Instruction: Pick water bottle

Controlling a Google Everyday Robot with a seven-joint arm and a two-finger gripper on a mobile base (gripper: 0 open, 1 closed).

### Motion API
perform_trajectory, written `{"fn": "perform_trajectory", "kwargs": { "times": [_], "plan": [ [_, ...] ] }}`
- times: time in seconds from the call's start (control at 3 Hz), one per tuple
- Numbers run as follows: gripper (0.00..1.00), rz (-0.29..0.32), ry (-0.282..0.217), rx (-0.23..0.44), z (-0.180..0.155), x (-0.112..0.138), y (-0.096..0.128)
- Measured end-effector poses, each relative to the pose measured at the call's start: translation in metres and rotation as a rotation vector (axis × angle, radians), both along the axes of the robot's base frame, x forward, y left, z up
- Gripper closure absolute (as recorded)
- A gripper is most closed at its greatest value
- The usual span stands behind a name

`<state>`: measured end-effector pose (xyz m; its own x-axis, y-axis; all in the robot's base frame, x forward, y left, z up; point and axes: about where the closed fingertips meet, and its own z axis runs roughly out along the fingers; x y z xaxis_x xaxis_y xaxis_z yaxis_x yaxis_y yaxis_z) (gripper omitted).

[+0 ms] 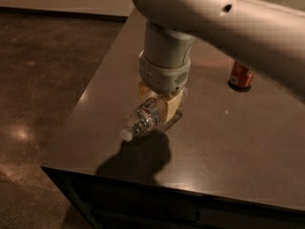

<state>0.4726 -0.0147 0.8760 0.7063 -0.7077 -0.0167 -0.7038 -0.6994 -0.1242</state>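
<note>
The water bottle (142, 119) is a small clear ribbed bottle with a white cap (126, 134) pointing down to the left. It lies tilted between the tan fingers (170, 104) of my gripper (157, 109), which is shut on the bottle's upper body. The bottle hangs a little above the dark table top (228, 142), and its shadow (138, 159) falls on the table near the front edge. The grey wrist and the thick white arm (224, 18) rise up to the right and hide the bottle's base.
A red soda can (240, 75) stands on the table at the back right, partly behind the arm. The table's front edge (143, 182) and left edge are close to the bottle. The brown polished floor (43, 80) lies to the left.
</note>
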Motion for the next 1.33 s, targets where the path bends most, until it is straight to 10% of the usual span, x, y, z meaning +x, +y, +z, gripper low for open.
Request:
{"fn": "perform_trajectory", "kwargs": {
  "times": [1.33],
  "plan": [
    [1.0,-0.021,-0.006,0.274,0.115,0.021,0.009]
  ]
}}
